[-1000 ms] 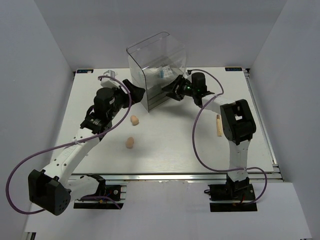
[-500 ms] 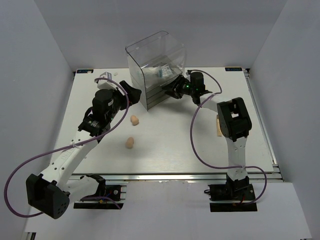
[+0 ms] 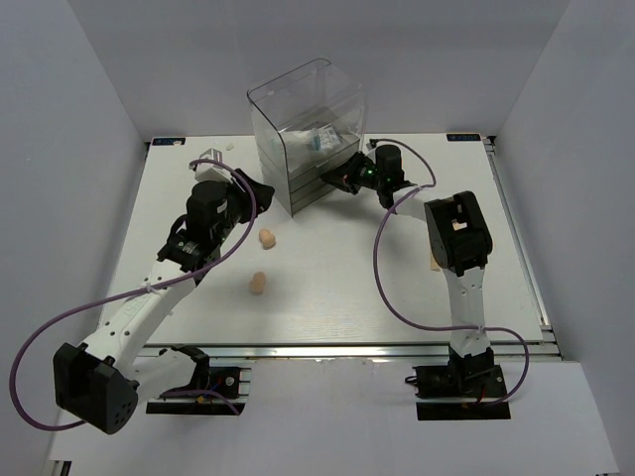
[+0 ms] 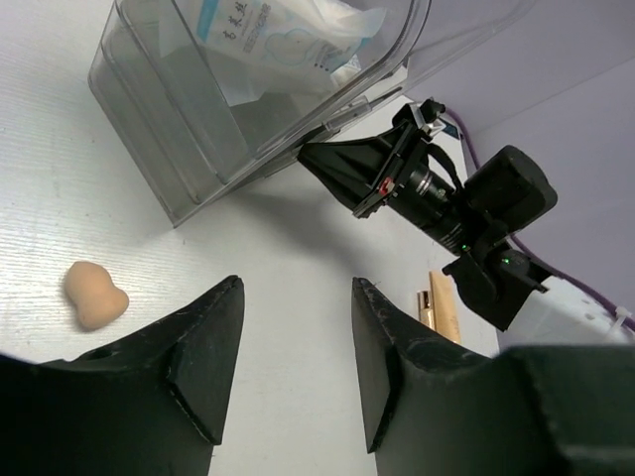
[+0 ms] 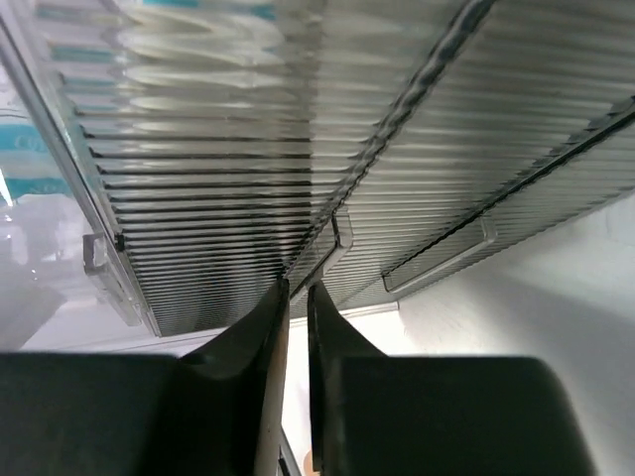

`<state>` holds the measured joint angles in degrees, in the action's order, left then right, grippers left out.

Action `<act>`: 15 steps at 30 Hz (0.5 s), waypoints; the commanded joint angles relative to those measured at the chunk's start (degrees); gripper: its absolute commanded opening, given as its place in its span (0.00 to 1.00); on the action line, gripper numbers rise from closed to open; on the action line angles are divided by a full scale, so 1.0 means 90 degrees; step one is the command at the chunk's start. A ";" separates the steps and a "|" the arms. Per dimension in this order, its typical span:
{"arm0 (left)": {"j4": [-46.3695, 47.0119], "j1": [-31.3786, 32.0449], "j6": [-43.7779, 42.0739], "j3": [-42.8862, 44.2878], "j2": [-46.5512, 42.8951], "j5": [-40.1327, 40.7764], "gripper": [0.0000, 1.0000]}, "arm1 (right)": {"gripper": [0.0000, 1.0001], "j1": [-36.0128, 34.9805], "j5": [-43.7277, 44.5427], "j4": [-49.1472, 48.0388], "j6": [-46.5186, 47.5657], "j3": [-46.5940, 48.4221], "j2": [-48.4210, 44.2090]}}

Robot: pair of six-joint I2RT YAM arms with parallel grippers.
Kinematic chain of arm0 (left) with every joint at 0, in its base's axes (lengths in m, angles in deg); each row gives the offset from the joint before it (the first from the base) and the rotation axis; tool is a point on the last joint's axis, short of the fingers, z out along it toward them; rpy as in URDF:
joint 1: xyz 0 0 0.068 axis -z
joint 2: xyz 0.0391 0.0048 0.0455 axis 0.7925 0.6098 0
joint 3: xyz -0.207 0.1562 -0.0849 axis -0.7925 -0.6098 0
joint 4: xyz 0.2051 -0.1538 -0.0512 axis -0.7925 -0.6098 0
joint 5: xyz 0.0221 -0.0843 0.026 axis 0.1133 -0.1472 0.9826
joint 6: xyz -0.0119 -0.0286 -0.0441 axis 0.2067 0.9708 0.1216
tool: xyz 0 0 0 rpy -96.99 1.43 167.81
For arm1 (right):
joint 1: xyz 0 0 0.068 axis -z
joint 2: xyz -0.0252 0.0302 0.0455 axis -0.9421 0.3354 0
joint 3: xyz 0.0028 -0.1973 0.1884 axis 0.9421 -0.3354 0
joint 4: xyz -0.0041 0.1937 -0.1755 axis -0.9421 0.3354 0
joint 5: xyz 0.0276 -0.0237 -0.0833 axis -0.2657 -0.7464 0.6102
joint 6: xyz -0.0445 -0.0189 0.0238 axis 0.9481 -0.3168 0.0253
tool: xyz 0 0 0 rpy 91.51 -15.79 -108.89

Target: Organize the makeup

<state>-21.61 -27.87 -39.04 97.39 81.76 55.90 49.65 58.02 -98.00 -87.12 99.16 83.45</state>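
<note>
At upper centre, the right gripper (image 3: 327, 178) is narrowed almost shut against a drawer front of the clear box (image 3: 298, 104), probably to pull it open. Sachets (image 3: 319, 141) lie inside. The left gripper (image 4: 296, 288) hovers half-wide to the box's left, ready above the sponges (image 3: 266, 238) on the counter (image 3: 337, 297).

Two peach sponges (image 3: 266, 238) (image 3: 258, 284) on table (image 3: 327, 297), left of middle. One clear drawer box (image 3: 290, 119) by far edge. One blue-print sachet (image 4: 268, 40) inside, more unclear. One beige stick (image 4: 448, 315). Two robot arms (image 3: 149, 297) (image 3: 461, 248).
</note>
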 commanded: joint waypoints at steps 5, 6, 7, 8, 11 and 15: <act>0.0107 0.0025 0.0128 -0.0048 -0.0125 0.0034 0.54 | 0.04 0.0147 0.0235 -0.0825 0.0009 -0.0409 -0.0084; 0.0126 0.0025 0.0147 -0.0087 -0.0125 0.0083 0.53 | 0.04 0.0167 0.0216 -0.0971 0.0009 -0.0547 -0.0161; 0.0156 0.0025 0.0177 -0.0106 -0.0116 0.0103 0.53 | 0.04 0.0187 0.0196 -0.1040 0.0000 -0.0703 -0.0239; 0.0166 0.0016 0.0225 -0.0126 -0.0096 0.0122 0.53 | 0.03 0.0235 0.0186 -0.1118 -0.0039 -0.0879 -0.0405; 0.0156 0.0025 0.0235 -0.0194 -0.0008 0.0132 0.59 | 0.02 0.0333 0.0108 -0.1324 0.0048 -0.1533 -0.0806; -0.0058 0.0016 0.0177 -0.0204 0.0158 0.0210 0.77 | 0.02 0.0411 -0.0038 -0.1383 0.0321 -0.2469 -0.1498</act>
<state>-21.24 -27.87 -37.25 96.17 82.59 56.67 52.23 57.51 -108.86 -88.83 81.39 74.84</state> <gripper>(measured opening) 0.754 0.069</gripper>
